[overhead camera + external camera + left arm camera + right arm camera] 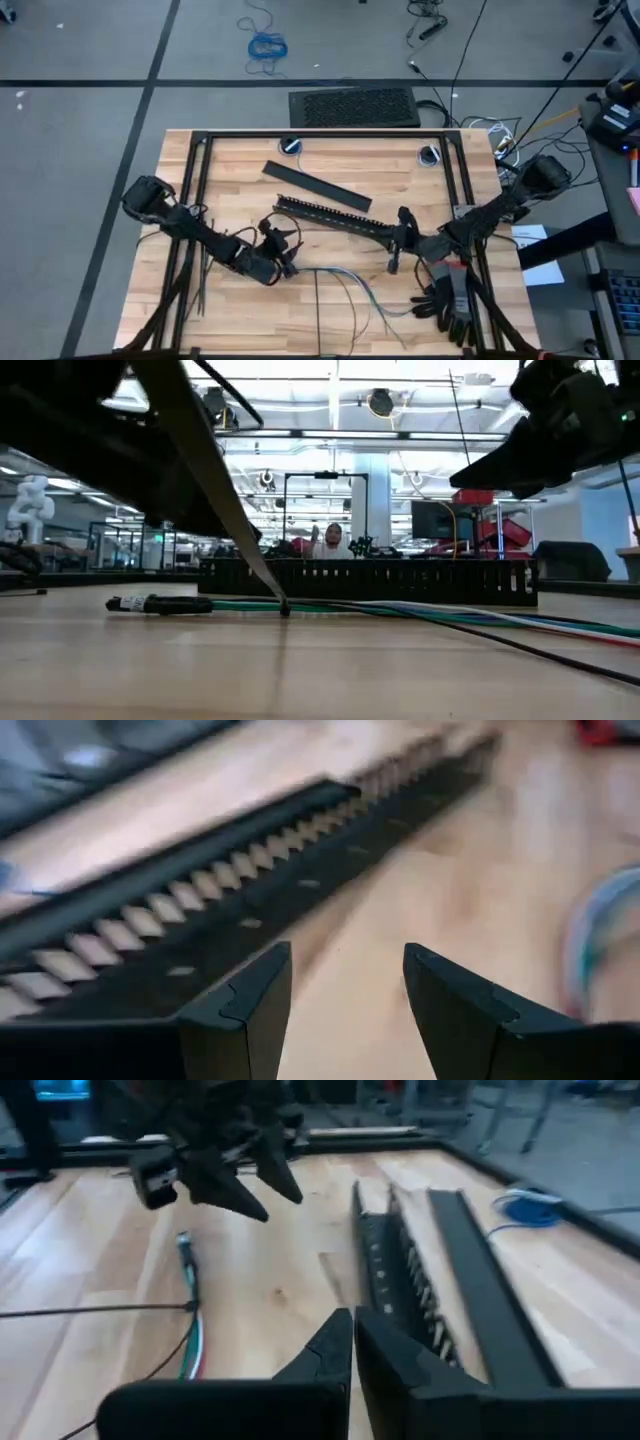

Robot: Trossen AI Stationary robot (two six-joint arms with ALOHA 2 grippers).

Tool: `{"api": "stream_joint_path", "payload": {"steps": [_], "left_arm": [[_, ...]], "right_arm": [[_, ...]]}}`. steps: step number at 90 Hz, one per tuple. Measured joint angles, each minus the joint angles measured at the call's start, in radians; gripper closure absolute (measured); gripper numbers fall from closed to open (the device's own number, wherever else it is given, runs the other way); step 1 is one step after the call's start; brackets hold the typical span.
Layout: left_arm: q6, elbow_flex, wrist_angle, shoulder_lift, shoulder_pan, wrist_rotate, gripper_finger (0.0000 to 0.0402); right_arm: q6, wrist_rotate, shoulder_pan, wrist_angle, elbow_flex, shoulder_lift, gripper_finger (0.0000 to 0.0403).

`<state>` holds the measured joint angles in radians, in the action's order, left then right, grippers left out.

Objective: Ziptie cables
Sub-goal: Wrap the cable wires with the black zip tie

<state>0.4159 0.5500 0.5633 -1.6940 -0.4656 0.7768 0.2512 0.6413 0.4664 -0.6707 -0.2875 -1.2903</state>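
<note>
Hovering over the wooden table (230,180), the left gripper (285,243) sits just beside the near end of the black slotted bar (330,214), its two fingers (250,1005) spread apart with nothing between them. The right gripper (397,262) hangs near the bar's other end, its fingers (330,1350) pressed almost together and holding nothing. The cables (365,295), a loose run of thin blue, green and pale wires, lie flat on the table between the two arms, toward the front edge; in the low view they stretch along the boards (450,615) in front of the bar. Thin black zipties (203,283) lie near the left arm at the table's left side. A second flat black bar (316,186) rests farther back. Black gloves (447,303) lie beneath the right arm.
</note>
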Motion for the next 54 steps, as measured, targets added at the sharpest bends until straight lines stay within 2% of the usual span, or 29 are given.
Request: {"api": "stream_joint_path", "payload": {"steps": [7,12,21,33,41,46,54], "left_arm": [[-0.076,-0.028,0.132,-0.009,0.009,-0.069,0.0211],[-0.135,-0.043,0.203,-0.011,0.007,-0.080,0.0211],[-0.211,-0.046,0.257,-0.009,0.007,-0.073,0.0211],[-0.231,-0.046,0.250,-0.010,0.008,0.074,0.0210],[-0.219,-0.046,0.240,-0.010,0.010,0.100,0.0210],[-0.219,-0.045,0.242,-0.010,0.010,0.099,0.0210],[-0.206,-0.045,0.243,-0.010,0.020,0.094,0.0210]], "right_arm": [[0.000,-0.153,-0.034,-0.078,0.007,0.000,0.0394],[-0.019,-0.219,-0.046,-0.132,0.008,0.000,0.0394],[-0.085,-0.221,-0.060,-0.202,0.007,0.001,0.0394],[-0.153,-0.226,-0.143,-0.245,0.007,0.017,0.0394],[-0.186,-0.249,-0.218,-0.270,0.007,0.033,0.0394],[-0.193,-0.316,-0.269,-0.303,0.007,0.050,0.0394],[-0.165,-0.491,-0.346,-0.348,-0.001,0.086,0.0394]]}}
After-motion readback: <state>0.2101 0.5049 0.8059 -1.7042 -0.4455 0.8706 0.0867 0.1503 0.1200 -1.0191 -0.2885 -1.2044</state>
